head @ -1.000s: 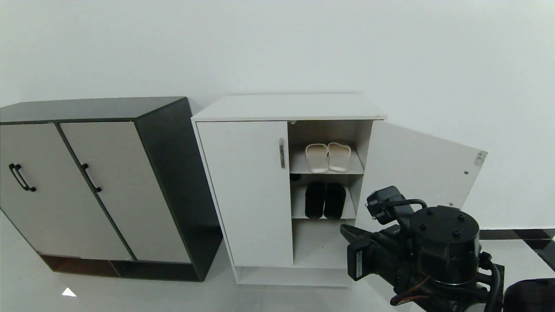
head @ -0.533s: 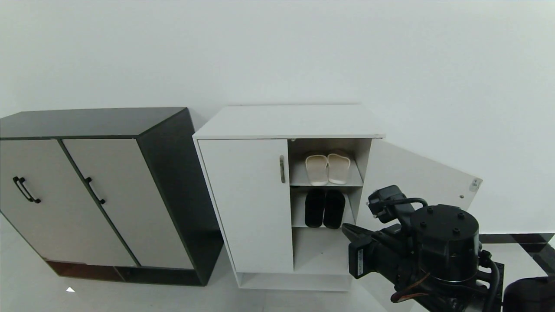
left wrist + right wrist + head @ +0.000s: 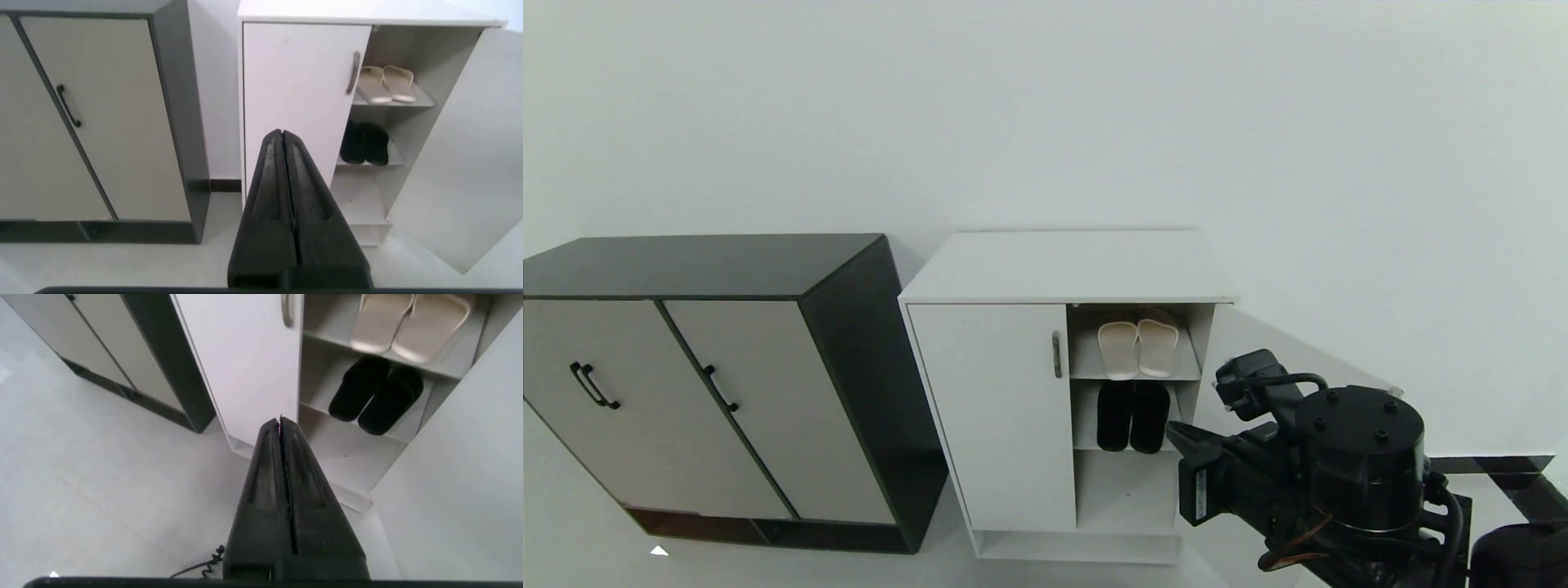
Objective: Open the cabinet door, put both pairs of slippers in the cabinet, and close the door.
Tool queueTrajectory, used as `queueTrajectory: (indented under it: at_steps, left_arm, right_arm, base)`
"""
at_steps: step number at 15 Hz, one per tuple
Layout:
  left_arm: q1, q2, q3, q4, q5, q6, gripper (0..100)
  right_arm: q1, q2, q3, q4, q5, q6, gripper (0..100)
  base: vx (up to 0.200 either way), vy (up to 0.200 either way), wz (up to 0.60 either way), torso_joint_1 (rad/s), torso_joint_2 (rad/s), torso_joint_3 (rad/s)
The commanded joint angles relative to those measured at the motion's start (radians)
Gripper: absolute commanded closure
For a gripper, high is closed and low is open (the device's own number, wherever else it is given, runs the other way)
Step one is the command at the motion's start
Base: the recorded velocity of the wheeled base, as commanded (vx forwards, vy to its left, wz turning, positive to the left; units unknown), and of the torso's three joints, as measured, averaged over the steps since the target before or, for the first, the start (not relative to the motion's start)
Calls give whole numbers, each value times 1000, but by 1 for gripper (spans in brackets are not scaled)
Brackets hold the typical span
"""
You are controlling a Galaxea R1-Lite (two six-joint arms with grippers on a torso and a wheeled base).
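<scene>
Cabinet [image 3: 988, 408] centre frame, door [image 3: 466, 147] open at right, white slippers [image 3: 1138, 347] shelved above black slippers [image 3: 1132, 415]; left gripper [image 3: 283, 139] and right gripper [image 3: 281, 425] fingers pressed together, empty.

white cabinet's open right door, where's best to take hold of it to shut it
Probably its free vertical edge: the open white cabinet door presents a flat inner face with no handle, swung out to the robot's right. Come round its outer side with the right gripper.

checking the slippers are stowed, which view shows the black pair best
Right wrist view: the black slippers appear close, whole and unblocked. The head view and left wrist view show the pair smaller and farther off.
</scene>
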Motion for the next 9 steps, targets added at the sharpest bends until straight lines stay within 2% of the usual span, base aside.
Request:
queueTrajectory:
  at_steps: [1,5,8,9]
  left_arm:
    - [0,1,0,0,0,-1,100]
    - [0,1,0,0,0,-1,100]
    - [0,1,0,0,0,-1,100]
    - [0,1,0,0,0,-1,100]
  right_arm:
    - [1,3,0,-1,0,1,100]
    - [1,3,3,-1,0,1,100]
    - [1,20,5,-10,-1,0,100]
    - [1,25,6,-10,0,1,100]
  base:
    - [0,0,0,300,-588,-286]
    - [0,0,0,294,-585,-297]
    - [0,0,0,47,-109,-50]
    - [0,0,-600,27,-7,-17]
